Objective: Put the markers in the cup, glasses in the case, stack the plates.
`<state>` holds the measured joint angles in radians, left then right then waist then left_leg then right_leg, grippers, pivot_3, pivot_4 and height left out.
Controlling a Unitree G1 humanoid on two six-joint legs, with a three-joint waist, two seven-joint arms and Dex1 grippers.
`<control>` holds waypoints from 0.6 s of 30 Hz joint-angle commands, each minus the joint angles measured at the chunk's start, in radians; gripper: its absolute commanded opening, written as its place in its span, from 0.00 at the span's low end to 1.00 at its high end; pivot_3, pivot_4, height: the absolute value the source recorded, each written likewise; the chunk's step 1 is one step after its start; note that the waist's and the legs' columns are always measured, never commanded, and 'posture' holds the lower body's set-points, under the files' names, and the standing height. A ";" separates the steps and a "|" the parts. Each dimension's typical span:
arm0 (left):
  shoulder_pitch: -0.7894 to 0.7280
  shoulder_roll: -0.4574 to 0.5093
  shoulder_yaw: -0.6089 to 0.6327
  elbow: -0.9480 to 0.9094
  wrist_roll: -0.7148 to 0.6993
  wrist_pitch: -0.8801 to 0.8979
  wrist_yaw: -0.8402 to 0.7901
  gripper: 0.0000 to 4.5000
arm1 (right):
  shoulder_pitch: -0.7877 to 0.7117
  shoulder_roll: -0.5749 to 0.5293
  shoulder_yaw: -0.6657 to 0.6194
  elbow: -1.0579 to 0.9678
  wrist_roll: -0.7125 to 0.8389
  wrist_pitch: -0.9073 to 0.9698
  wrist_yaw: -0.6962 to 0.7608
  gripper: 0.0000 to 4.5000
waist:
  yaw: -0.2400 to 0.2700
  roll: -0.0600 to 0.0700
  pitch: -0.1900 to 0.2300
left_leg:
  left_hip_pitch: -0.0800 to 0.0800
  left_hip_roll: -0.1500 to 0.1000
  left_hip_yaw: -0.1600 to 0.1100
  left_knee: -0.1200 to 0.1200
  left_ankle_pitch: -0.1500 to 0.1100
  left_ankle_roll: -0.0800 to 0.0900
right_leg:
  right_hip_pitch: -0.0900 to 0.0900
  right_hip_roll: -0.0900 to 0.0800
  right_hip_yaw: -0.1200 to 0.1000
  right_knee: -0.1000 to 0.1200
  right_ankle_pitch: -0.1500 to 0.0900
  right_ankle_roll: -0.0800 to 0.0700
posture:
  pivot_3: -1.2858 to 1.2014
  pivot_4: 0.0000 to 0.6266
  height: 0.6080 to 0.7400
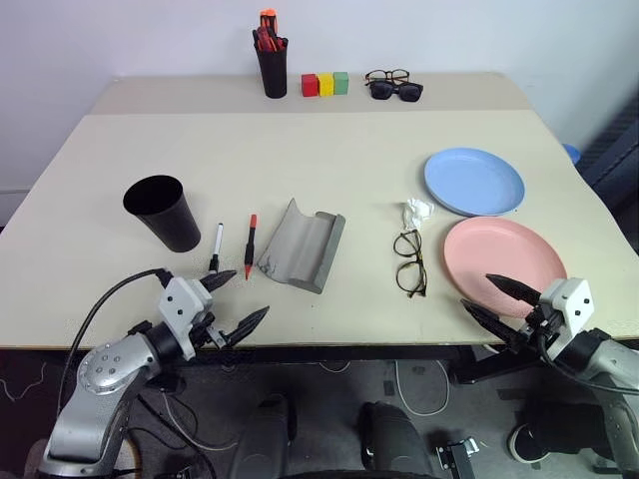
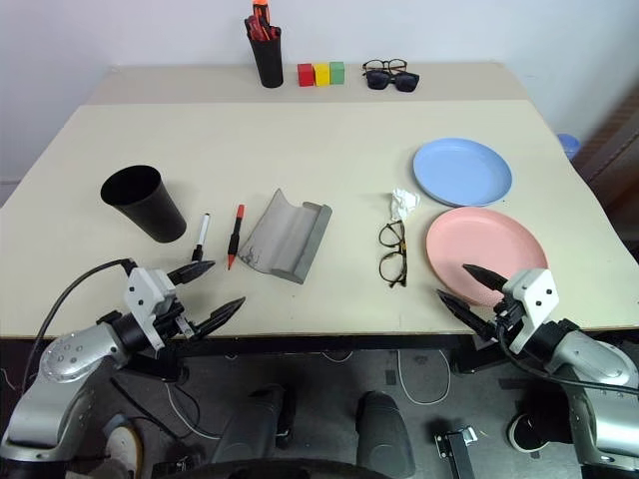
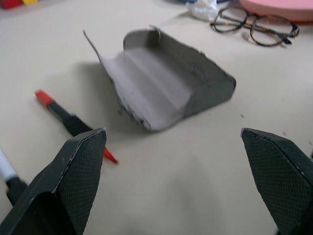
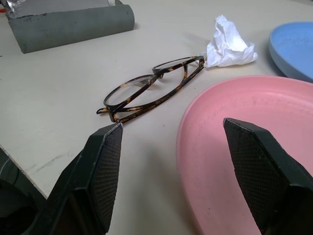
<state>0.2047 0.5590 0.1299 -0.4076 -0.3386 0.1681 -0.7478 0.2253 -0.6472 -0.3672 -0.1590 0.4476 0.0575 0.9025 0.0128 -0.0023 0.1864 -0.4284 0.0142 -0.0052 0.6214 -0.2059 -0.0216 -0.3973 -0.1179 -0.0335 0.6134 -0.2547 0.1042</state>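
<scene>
Left eye view shows the cup [image 1: 164, 212] at the left of the table [image 1: 329, 150], with the two markers [image 1: 233, 245] just right of it and the open case [image 1: 303, 246] beside them. Right of centre lie the glasses [image 1: 409, 262], near a crumpled tissue [image 1: 417, 212]. The pink plate [image 1: 502, 255] sits nearer than the blue plate [image 1: 473, 181], side by side. Both the left gripper [image 1: 236, 299] and the right gripper [image 1: 495, 302] hang at the near edge, fingers spread wide, holding nothing.
</scene>
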 commanded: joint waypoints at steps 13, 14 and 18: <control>-0.003 0.005 0.013 -0.025 -0.015 -0.020 -0.010 1.00 | 0.004 -0.001 -0.012 -0.026 0.021 -0.006 0.011 0.74 | 0.000 0.000 0.000 | 0.000 0.000 0.001 0.000 -0.001 -0.001 | 0.000 0.000 0.000 0.000 0.000 0.000 | 0.52 0.24 1.00; -0.002 0.005 0.017 -0.028 -0.016 -0.019 -0.007 1.00 | -0.002 0.001 -0.005 -0.014 0.016 -0.014 0.016 0.74 | 0.000 0.000 0.000 | 0.000 0.000 0.000 0.000 -0.001 -0.001 | 0.000 0.000 0.000 0.000 0.000 0.000 | 0.52 0.24 1.00; 0.002 -0.003 0.025 -0.043 -0.016 -0.013 0.016 1.00 | -0.037 -0.002 0.005 0.024 0.013 -0.027 0.030 0.74 | 0.000 0.000 0.000 | 0.000 0.000 0.001 0.000 -0.001 -0.001 | -0.001 0.000 0.000 0.000 0.000 0.000 | 0.52 0.24 1.00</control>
<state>0.2047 0.5614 0.1324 -0.4054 -0.3400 0.1653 -0.7461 0.2065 -0.6469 -0.3541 -0.1405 0.4533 0.0518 0.9234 0.0124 -0.0025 0.1863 -0.4282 0.0146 -0.0045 0.6218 -0.2065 -0.0226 -0.3979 -0.1181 -0.0330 0.6132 -0.2547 0.1041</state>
